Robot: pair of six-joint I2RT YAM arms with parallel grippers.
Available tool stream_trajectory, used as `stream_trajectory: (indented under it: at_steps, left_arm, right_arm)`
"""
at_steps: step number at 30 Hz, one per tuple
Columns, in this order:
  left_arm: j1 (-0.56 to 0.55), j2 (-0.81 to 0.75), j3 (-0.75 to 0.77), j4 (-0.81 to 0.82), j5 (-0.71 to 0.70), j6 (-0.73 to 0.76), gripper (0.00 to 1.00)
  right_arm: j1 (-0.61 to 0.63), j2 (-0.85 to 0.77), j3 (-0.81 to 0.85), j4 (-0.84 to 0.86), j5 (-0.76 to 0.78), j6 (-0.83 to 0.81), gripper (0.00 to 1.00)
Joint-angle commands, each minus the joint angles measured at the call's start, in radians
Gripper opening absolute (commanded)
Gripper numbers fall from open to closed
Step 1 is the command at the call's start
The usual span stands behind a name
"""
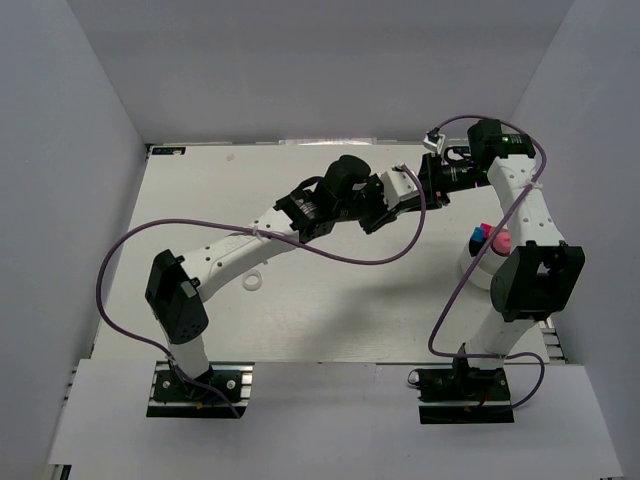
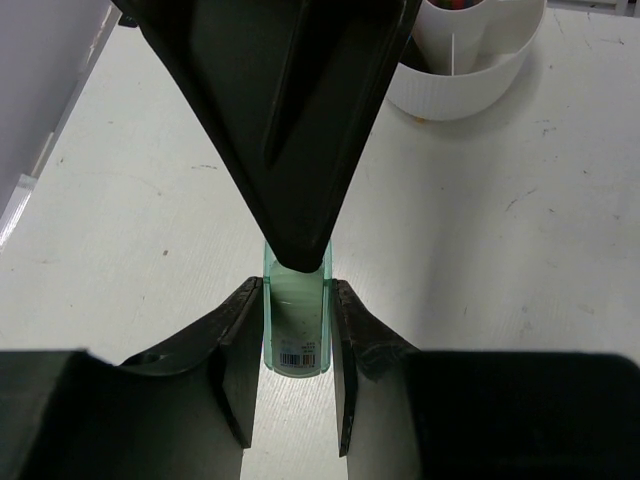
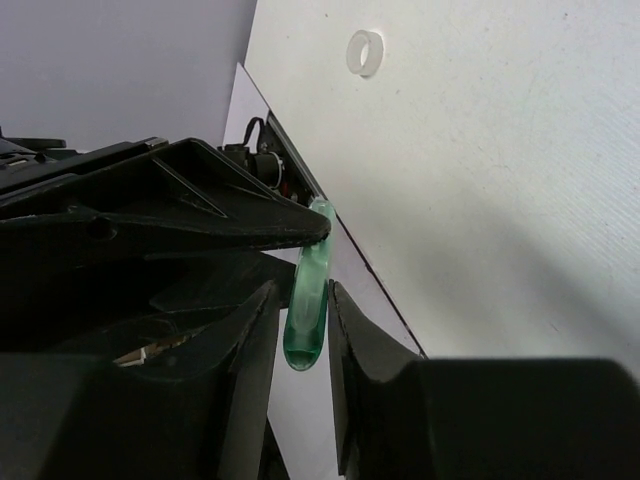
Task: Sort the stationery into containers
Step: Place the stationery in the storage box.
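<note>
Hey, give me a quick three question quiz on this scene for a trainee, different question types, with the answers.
1. True or false: the white ring lies inside the white container.
2. The piece pinched by the left gripper is: A pink, B green, C black.
3. Fill in: the container stands on the ___ half of the table.
Key: 1 false, it lies on the table; 2 B; 3 right.

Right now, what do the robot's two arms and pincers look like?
Both the left arm and right arm are slim white tubes with chunky black joints. A purple cable loops along each. The left pincer and right pincer each have two tapered black fingers.
</note>
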Motion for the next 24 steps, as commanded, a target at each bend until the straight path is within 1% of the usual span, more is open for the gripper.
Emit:
stream_trajectory:
  at_steps: [1,3,4,5,6,7,8,9,10,12,13,14,16,17,18,19,20,21,22,23,24]
  left_arm:
    - [-0.013,-0.039,-0.012,0.011,0.007,-0.008,0.10]
    - [-0.013,-0.047,-0.023,0.014,0.007,-0.008,0.10]
    - [-0.013,-0.050,-0.028,0.016,0.005,-0.009,0.10]
    - [-0.013,-0.050,-0.031,0.014,0.001,-0.009,0.13]
    - [-0.013,-0.051,-0.032,0.013,-0.003,-0.011,0.19]
    - [-0.013,-0.054,-0.031,0.014,-0.009,-0.017,0.29]
    - [-0.013,-0.056,-0.026,0.010,-0.007,-0.020,0.56]
    - [-0.013,-0.056,-0.022,-0.005,-0.012,-0.026,0.80]
    - [-0.013,-0.064,-0.020,-0.012,-0.007,-0.040,0.98]
    - [0.011,-0.085,-0.046,-0.016,0.028,-0.070,0.98]
    - [0.025,-0.117,-0.060,-0.019,0.025,-0.112,0.98]
    - [0.025,-0.134,-0.075,-0.024,0.019,-0.126,0.98]
    - [0.034,-0.182,-0.149,-0.024,-0.015,-0.141,0.98]
    - [0.063,-0.226,-0.170,-0.027,-0.025,-0.165,0.98]
    - [0.080,-0.235,-0.183,-0.067,-0.026,-0.204,0.98]
    - [0.126,-0.228,-0.175,-0.100,0.002,-0.213,0.98]
    - [0.151,-0.216,-0.164,-0.180,0.017,-0.221,0.98]
    - [0.177,-0.202,-0.151,-0.212,0.025,-0.235,0.98]
    - [0.206,-0.187,-0.154,-0.234,0.046,-0.239,0.98]
    - [0.261,-0.159,-0.158,-0.266,0.059,-0.239,0.98]
    - [0.286,-0.148,-0.166,-0.277,0.071,-0.235,0.98]
  right_arm:
    - [-0.004,-0.007,0.032,0.009,-0.006,0.003,0.31]
    - [-0.007,-0.009,0.031,0.013,-0.003,0.006,0.27]
    - [-0.010,-0.010,0.029,0.013,-0.002,0.006,0.21]
    - [-0.010,-0.012,0.029,0.016,-0.002,0.004,0.17]
    - [-0.007,-0.012,0.028,0.016,-0.002,0.006,0.12]
    - [-0.007,-0.012,0.026,0.017,0.000,0.006,0.04]
    - [-0.007,-0.012,0.026,0.019,0.006,0.006,0.02]
    - [-0.010,-0.015,0.028,0.019,0.009,0.006,0.00]
    - [-0.009,-0.019,0.031,0.019,0.014,0.004,0.00]
    - [-0.018,-0.032,0.039,0.019,0.030,0.001,0.00]
    - [-0.029,-0.038,0.043,0.019,0.043,-0.001,0.00]
    - [-0.027,-0.045,0.048,0.013,0.075,-0.004,0.00]
    - [-0.072,-0.065,0.051,0.005,0.118,-0.034,0.00]
    - [-0.078,-0.075,0.054,0.003,0.191,-0.045,0.00]
    - [-0.099,-0.087,0.075,-0.012,0.231,-0.065,0.00]
    - [-0.105,-0.091,0.095,-0.021,0.338,-0.117,0.00]
    - [-0.110,-0.096,0.118,-0.024,0.407,-0.140,0.00]
    - [-0.122,-0.102,0.172,-0.027,0.467,-0.160,0.00]
    - [-0.125,-0.105,0.192,-0.029,0.542,-0.192,0.00]
    - [-0.128,-0.107,0.206,-0.029,0.666,-0.206,0.00]
    - [-0.145,-0.124,0.210,-0.029,0.719,-0.223,0.00]
